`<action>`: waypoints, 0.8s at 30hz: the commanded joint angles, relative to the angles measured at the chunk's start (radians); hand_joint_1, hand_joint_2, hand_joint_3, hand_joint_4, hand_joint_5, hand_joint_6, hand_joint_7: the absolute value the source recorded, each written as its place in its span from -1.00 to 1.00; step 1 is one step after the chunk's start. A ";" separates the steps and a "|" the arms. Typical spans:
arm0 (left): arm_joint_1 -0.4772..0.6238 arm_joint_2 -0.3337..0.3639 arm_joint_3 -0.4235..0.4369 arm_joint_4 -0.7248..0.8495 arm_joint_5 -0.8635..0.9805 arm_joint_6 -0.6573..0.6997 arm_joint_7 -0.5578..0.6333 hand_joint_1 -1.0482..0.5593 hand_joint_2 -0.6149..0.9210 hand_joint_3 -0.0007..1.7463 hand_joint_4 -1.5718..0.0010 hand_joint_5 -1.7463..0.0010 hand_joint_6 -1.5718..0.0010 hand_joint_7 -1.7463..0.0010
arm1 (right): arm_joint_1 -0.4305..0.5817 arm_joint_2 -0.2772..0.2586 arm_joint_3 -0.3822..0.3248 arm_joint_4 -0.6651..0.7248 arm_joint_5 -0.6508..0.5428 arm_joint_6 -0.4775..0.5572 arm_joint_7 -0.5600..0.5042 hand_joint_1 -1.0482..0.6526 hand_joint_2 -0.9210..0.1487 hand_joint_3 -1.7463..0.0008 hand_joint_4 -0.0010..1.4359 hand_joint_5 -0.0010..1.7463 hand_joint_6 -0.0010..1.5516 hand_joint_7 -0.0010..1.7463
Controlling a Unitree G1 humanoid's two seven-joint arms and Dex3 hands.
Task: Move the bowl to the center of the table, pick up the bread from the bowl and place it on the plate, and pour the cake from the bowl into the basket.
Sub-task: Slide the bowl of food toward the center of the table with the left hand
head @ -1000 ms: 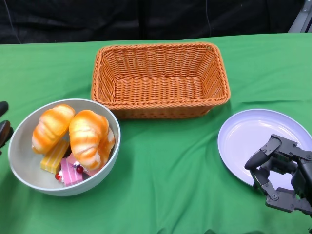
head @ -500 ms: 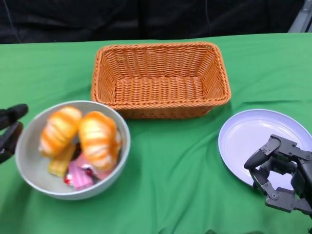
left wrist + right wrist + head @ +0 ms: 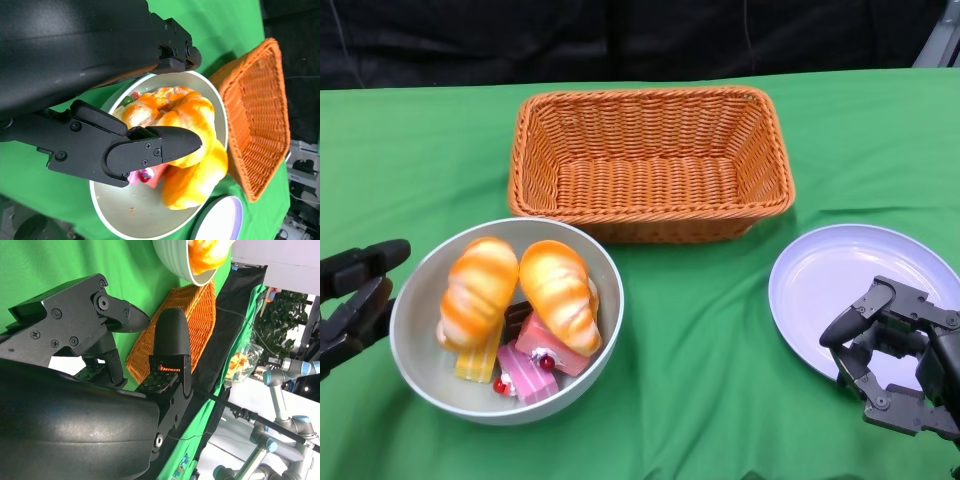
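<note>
- One green surface (image 3: 700, 350) carries everything
- wicker basket (image 3: 649, 160) at the back, nothing in it
- grey bowl (image 3: 430, 380) front left, just before the basket, holding two bread rolls (image 3: 560, 297) over pink and yellow cake pieces (image 3: 535, 372)
- lilac plate (image 3: 820, 285) front right, bare
- right hand (image 3: 880, 345) above the plate's near edge, fingers shut, holding nothing
- left hand (image 3: 355, 300) spread beside the bowl's left rim; contact unclear

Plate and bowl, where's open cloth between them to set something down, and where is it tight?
Bare green cloth runs between the bowl and the plate, in front of the basket. It is crowded where the bowl's rim nearly meets the basket, at the left hand beside the bowl, and where the right hand hangs over the plate.
</note>
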 commanded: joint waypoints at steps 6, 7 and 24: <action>0.009 0.013 0.001 -0.027 -0.014 0.011 -0.004 -0.54 1.00 -0.29 0.67 0.98 0.79 1.00 | 0.002 -0.004 -0.002 -0.001 0.003 -0.003 -0.008 0.14 -0.49 0.07 0.05 0.80 -0.10 0.43; 0.009 0.013 0.001 -0.028 -0.014 0.011 -0.004 -0.54 1.00 -0.29 0.67 0.98 0.79 1.00 | 0.002 -0.004 -0.002 -0.001 0.003 -0.003 -0.008 0.14 -0.49 0.07 0.05 0.80 -0.10 0.43; 0.137 -0.025 -0.042 -0.347 -0.112 0.256 0.034 -0.54 1.00 -0.24 0.67 0.98 0.78 1.00 | -0.008 -0.005 -0.001 0.016 -0.003 -0.016 -0.014 0.13 -0.49 0.06 0.06 0.80 -0.10 0.43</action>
